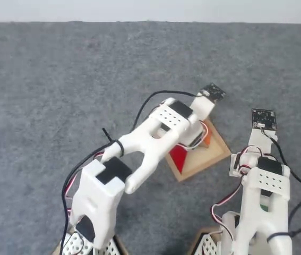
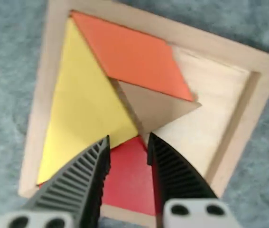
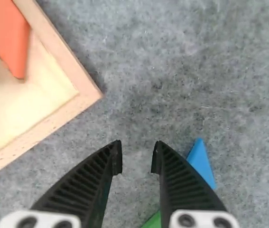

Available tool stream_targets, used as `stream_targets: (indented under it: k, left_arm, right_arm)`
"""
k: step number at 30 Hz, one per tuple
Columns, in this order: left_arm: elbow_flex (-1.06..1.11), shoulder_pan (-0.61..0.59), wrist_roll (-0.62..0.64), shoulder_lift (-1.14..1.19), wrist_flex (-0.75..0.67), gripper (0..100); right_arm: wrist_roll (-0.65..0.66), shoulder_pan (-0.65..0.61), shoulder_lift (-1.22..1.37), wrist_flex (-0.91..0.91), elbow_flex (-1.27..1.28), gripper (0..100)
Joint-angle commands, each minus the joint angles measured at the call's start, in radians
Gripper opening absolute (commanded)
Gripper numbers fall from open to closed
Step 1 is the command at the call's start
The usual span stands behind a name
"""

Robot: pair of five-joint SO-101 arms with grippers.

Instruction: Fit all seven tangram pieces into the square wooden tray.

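Left gripper (image 2: 128, 138) hovers over the square wooden tray (image 2: 229, 53), fingers slightly parted, pinching nothing, right where the red piece (image 2: 127, 178) meets the brown triangle (image 2: 153, 107). Yellow triangle (image 2: 82, 109) and orange piece (image 2: 129, 52) lie inside too (some bare wood beside them). The tray lies around four o'clock on the grey carpet (image 3: 196, 71). At its three o'clock, right gripper (image 3: 136, 145), spread and empty, above carpet; blue piece (image 3: 201, 156) and green piece (image 3: 153, 221) just beside.
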Motion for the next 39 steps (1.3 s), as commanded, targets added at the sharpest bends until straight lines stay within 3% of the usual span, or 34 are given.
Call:
stream_targets:
  k: [1, 7, 16, 21, 25, 31, 39]
  left_arm:
    - [-0.039, -0.083, -0.002, -0.083, 0.015, 13]
    - [-0.033, -0.176, -0.015, -0.232, 0.018, 13]
    - [-0.024, -0.281, -0.049, -0.468, 0.161, 13]
    - [0.076, -0.404, -0.044, -0.479, 0.160, 13]
    - [0.231, -0.468, -0.043, -0.508, 0.081, 13]
    - [0.466, -0.450, -0.044, -0.554, -0.087, 14]
    - [0.582, -0.345, -0.044, -0.552, -0.149, 21]
  right_arm:
    - [0.009, -0.010, -0.019, -0.015, -0.003, 11.3]
    - [0.009, -0.010, -0.019, -0.016, -0.003, 11.3]
    - [0.009, -0.012, -0.019, -0.016, -0.002, 11.3]
    - [0.018, -0.012, -0.019, -0.013, -0.002, 11.3]
    - [0.031, -0.013, -0.019, -0.012, -0.002, 11.3]
    - [0.037, -0.013, -0.019, -0.010, -0.002, 11.3]
    - [0.037, -0.036, -0.019, -0.010, 0.012, 11.3]
